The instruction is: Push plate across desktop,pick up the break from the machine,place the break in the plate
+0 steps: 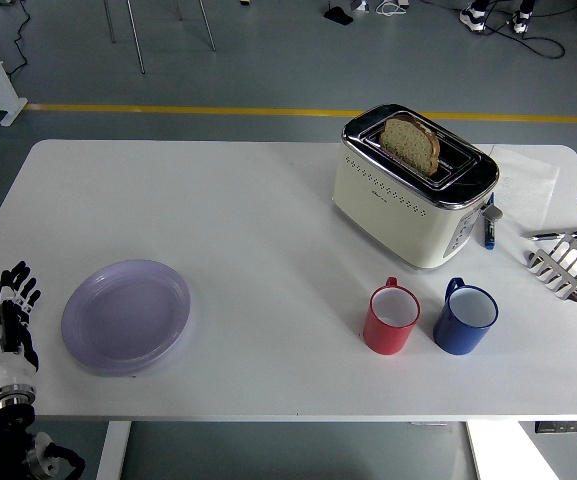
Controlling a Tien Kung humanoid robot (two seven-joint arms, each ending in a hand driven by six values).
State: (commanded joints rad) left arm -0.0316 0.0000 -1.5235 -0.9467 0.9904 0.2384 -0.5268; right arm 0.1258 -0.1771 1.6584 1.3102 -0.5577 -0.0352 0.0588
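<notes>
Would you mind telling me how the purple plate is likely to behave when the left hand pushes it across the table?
The plate looks thin and shallow, so probably light. It lies flat on the smooth white table, so it should slide rather than tip. A push off-centre from the left hand might spin it.

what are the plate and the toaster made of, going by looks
Plate: probably plastic, translucent lilac with a soft sheen. Toaster: cream body, likely painted metal or plastic, under a mirror-bright top that looks like chromed or polished steel.
</notes>
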